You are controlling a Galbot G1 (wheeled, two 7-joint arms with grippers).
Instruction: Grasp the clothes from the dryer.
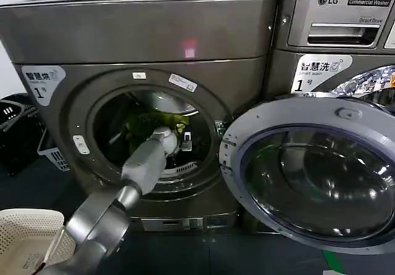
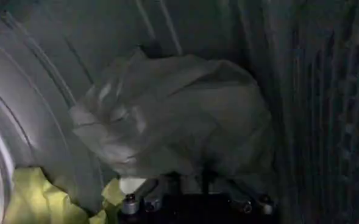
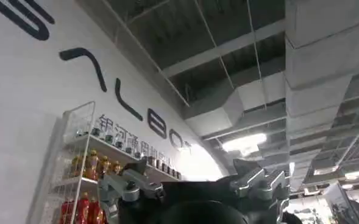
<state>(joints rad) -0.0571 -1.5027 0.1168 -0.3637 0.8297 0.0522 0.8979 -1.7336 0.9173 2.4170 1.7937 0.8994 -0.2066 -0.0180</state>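
The dryer (image 1: 142,41) stands with its round porthole open, and my left arm (image 1: 145,164) reaches through it into the drum. Past the wrist, the lime-green garment (image 1: 154,124) shows in the head view. Inside the drum, the left wrist view holds a bunched grey piece of the clothes (image 2: 173,115) against the ribbed wall, with lime-green fabric (image 2: 33,198) beside it. My left gripper (image 2: 191,175) is shut on the lower edge of the grey piece. My right gripper (image 3: 188,176) is parked away from the dryer, open and pointing at the ceiling.
The dryer's round door (image 1: 308,170) hangs open to the right, in front of the LG machine (image 1: 336,22). A white basket (image 1: 24,235) sits at the lower left; a dark basket (image 1: 15,121) and a pale one (image 1: 55,158) stand left of the dryer.
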